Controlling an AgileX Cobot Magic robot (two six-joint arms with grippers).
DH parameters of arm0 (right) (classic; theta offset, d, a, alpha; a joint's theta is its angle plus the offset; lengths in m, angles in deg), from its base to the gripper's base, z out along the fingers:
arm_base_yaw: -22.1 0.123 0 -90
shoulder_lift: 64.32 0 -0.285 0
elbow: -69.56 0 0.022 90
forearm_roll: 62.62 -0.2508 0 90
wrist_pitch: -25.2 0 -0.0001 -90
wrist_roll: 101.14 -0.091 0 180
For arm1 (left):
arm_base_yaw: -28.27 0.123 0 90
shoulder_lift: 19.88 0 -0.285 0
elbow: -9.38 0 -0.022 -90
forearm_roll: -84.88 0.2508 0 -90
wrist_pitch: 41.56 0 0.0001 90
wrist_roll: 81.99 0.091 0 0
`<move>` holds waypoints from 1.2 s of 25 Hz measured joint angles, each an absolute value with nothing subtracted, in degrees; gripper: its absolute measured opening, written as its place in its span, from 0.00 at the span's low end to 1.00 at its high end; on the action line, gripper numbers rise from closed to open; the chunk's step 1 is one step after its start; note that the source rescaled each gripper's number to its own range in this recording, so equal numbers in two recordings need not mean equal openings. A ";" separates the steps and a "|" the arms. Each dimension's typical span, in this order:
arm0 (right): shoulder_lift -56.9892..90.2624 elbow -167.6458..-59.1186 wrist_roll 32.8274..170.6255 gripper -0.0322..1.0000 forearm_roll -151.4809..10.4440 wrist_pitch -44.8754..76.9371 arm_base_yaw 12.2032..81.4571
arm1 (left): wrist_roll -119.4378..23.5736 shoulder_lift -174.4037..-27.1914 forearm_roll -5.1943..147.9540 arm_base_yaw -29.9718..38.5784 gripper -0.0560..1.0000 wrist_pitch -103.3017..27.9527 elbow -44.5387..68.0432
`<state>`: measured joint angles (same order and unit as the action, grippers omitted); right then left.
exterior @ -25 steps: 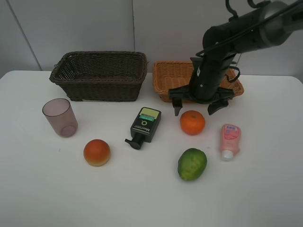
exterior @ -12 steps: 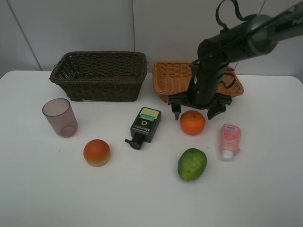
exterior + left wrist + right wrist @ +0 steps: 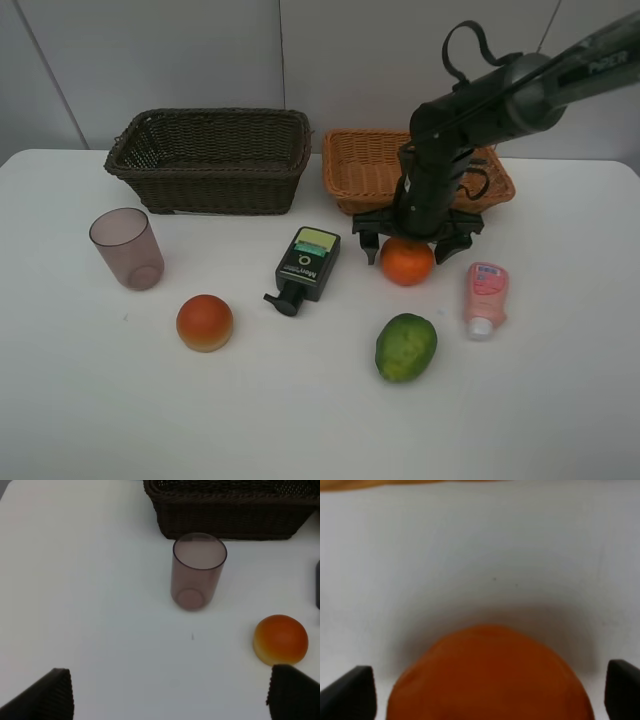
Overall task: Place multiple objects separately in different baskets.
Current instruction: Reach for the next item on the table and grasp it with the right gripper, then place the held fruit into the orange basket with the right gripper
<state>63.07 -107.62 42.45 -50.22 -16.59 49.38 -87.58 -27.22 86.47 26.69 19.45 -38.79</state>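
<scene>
Orange (image 3: 407, 261) sits on the worktop (image 3: 90, 400) directly beneath the right fingers (image 3: 371, 246), which stand spread wide and grasp nothing. 1 finger hangs on each side of the fruit, and in the right wrist view its round top fills the gap between the 2 dark tips, with bare worktop showing at either edge. Being round, it has no long axis to line up with, so by my judgement the next move needs only a straight drop and a squeeze. The tan basket (image 3: 345, 172) lies just behind it, nearer than the dark basket (image 3: 210, 185). The left fingers (image 3: 47, 695) are likewise released and empty, well apart from the orange, looking over the purple cup (image 3: 199, 572) and the bun (image 3: 280, 639), so the right arm is plainly the nearer one.
</scene>
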 joint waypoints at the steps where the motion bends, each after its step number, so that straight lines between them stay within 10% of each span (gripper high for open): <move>1: 63.12 -107.62 42.45 0.99 -50.22 -16.51 49.38 | -87.58 -27.22 86.47 26.69 1.00 19.45 -38.79; 6: 63.12 -107.62 42.45 0.92 -50.22 -16.07 49.38 | -87.58 -27.22 86.47 26.69 1.00 19.45 -38.79; 10: 63.12 -107.62 42.38 0.45 -50.22 -16.20 49.38 | -87.58 -27.22 86.47 26.69 1.00 19.45 -38.79; 30: 63.12 -107.62 42.38 0.46 -50.22 -16.88 49.38 | -87.58 -27.22 86.47 26.69 1.00 19.45 -38.79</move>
